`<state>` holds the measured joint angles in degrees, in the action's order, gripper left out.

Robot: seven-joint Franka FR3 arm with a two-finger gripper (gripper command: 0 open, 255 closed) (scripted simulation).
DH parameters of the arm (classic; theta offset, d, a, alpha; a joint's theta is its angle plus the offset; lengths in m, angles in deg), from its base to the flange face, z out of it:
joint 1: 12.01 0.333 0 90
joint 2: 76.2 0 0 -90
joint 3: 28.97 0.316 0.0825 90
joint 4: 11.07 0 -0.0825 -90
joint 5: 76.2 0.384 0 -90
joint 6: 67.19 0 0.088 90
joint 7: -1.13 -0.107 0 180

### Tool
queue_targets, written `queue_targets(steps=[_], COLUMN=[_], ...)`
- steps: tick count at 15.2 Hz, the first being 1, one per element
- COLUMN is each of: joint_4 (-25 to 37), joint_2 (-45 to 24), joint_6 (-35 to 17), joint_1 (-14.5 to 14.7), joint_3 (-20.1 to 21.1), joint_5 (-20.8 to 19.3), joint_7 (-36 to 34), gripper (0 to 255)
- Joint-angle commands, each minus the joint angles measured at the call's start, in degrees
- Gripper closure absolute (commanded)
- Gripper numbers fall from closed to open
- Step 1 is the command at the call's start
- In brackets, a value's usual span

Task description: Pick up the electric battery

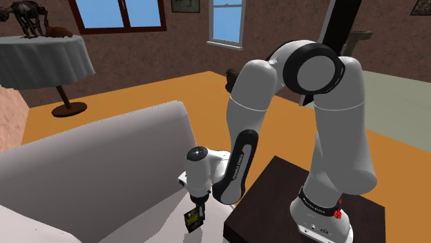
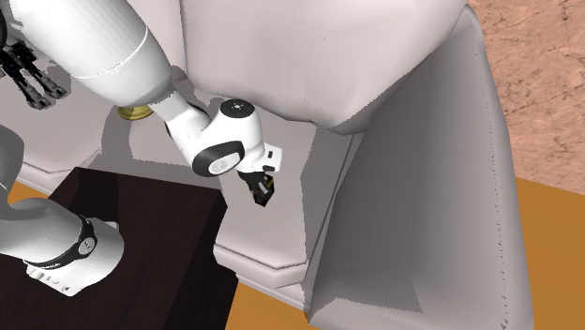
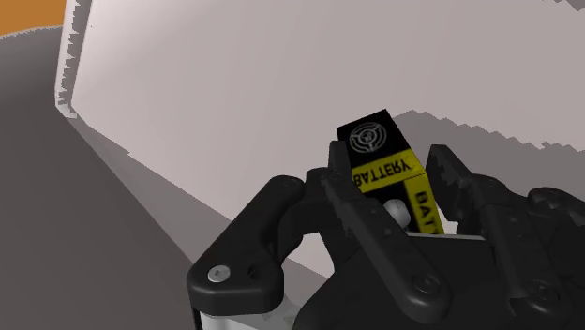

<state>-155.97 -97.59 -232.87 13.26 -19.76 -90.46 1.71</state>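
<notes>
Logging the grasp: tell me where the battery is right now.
The black-and-yellow battery sits clasped between the fingers of the gripper, at the shoulder view's lower middle, over the white sofa beside the dark stand.

arm (image 1: 338, 131): white shells | joints (image 1: 314, 69): dark rings | base (image 1: 319, 219): red mark (image 1: 337, 213) (tiny) | fingers (image 3: 343, 184): all black

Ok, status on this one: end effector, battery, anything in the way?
End effector shut on battery. Black-and-yellow block, label facing the wrist camera. White sofa close beneath and beside.
</notes>
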Motion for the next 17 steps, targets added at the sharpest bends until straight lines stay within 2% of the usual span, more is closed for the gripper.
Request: queue_targets(steps=[1, 10, 15, 17], joint_4=[-0.15, -1.79, -2.17, -2.18], joint_2=[0.75, 9.05, 13.53, 13.66], joint_6=[0.72, 7.27, 11.18, 11.30], joint_1=[-0.43, -3.65, -4.59, -4.58], joint_3=[0.45, 4.82, 6.39, 6.40], joint_5=[0.44, 5.73, 8.99, 9.10], joint_7=[0.35, 4.34, 6.71, 6.78], gripper=[255, 255, 255, 255])
